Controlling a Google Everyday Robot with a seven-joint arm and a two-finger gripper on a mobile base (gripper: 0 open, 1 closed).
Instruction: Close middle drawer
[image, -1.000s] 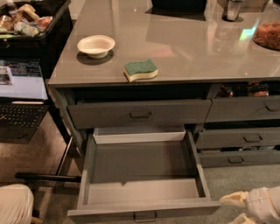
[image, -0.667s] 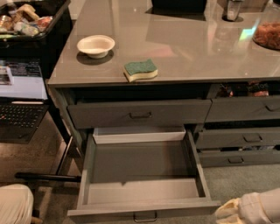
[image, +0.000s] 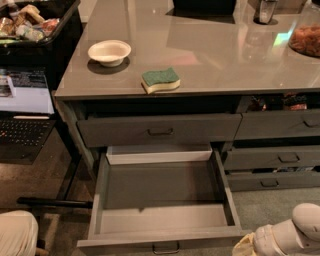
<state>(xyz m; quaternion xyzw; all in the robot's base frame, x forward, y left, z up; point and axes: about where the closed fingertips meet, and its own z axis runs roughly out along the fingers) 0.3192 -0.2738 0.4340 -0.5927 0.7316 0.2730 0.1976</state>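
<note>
The middle drawer (image: 162, 187) is pulled far out below the counter. Its deep grey box stands open and holds nothing, apart from a white edge at the back. Its flat front (image: 125, 246) lies at the bottom edge of the camera view, with a small metal bar handle (image: 166, 248) at its centre. My gripper (image: 246, 246), on a white arm (image: 295, 232), is at the bottom right, just beside the drawer's front right corner. I cannot tell whether it touches the front.
The top drawer (image: 160, 130) above is shut. Narrower grey drawers (image: 280, 159) stand in the right column. On the counter (image: 225, 55) lie a green sponge (image: 160, 80) and a white bowl (image: 109, 52). A laptop (image: 22, 112) and a dark bin stand at the left.
My gripper has moved left and well lower, closer to the drawer's front right corner. The drawer has not moved.
</note>
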